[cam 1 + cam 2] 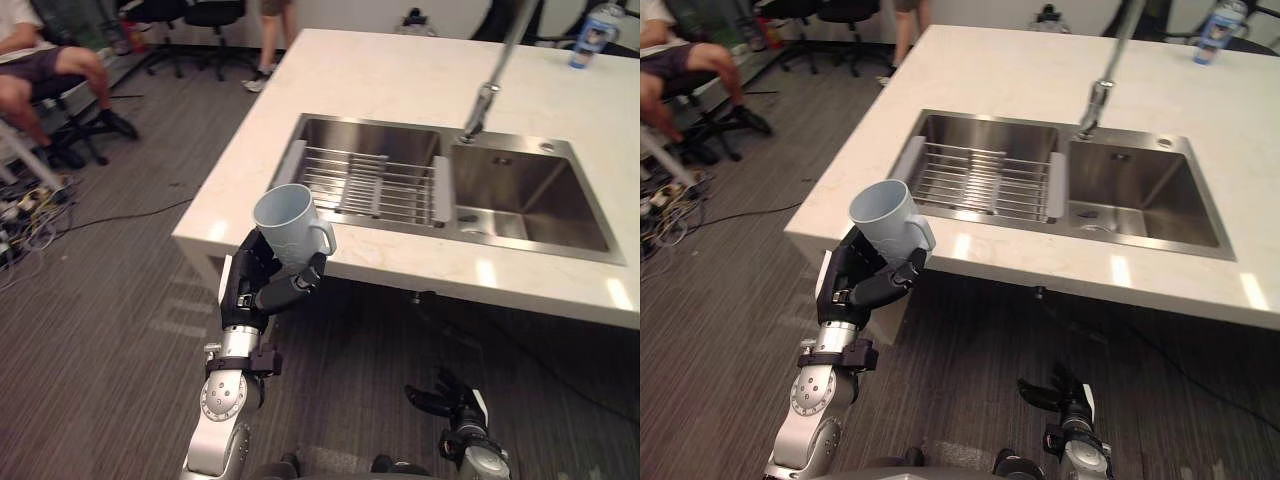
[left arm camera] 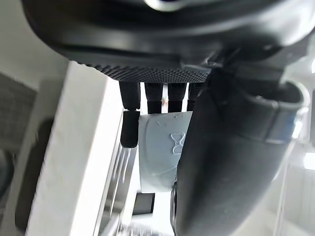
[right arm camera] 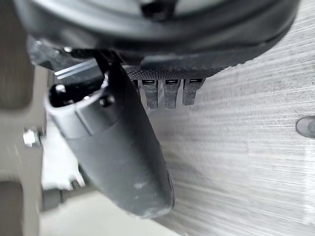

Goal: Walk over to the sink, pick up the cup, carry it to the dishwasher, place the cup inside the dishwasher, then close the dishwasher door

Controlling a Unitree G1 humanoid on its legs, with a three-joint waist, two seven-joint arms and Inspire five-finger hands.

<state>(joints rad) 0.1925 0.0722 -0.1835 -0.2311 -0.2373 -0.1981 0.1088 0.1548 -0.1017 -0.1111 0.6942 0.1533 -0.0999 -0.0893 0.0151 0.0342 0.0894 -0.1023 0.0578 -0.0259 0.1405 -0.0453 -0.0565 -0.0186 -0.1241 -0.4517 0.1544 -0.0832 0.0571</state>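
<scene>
A pale blue cup (image 1: pixel 290 222) with a handle is held up in front of the counter's near left corner, tilted with its mouth toward the left. My left hand (image 1: pixel 256 287) is shut on it, fingers and thumb curled round its lower body. In the left wrist view the cup (image 2: pixel 161 152) shows between the fingers (image 2: pixel 130 129) and the thumb. My right hand (image 1: pixel 447 399) hangs low over the floor in front of the counter, open and holding nothing; its thumb (image 3: pixel 118 152) stands out in its wrist view.
A pale stone counter (image 1: pixel 400 80) holds a steel double sink (image 1: pixel 530 195) with a wire rack (image 1: pixel 365 182) in the left basin and a faucet (image 1: pixel 483 102) behind. A bottle (image 1: pixel 593 35) stands at the back right. A seated person (image 1: pixel 45 70) and office chairs (image 1: pixel 205 15) are at the left.
</scene>
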